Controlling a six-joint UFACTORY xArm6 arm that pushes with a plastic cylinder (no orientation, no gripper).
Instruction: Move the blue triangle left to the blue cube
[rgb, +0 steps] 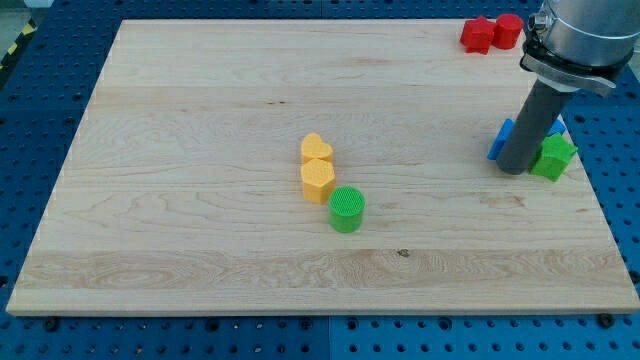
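My tip (512, 170) rests on the board at the view's right. A blue block (499, 141) shows just left of and behind the rod, touching it or nearly so. A sliver of a second blue block (557, 127) shows on the rod's right side. The rod hides most of both, so I cannot tell which is the triangle and which is the cube. A green star-shaped block (553, 157) sits right beside my tip on its right.
Two red blocks (478, 35) (508, 30) sit at the board's top right corner. A yellow heart-like block (317, 148), a yellow hexagonal block (317, 181) and a green cylinder (347, 209) cluster near the board's middle. The board's right edge (590, 190) is close to the green star.
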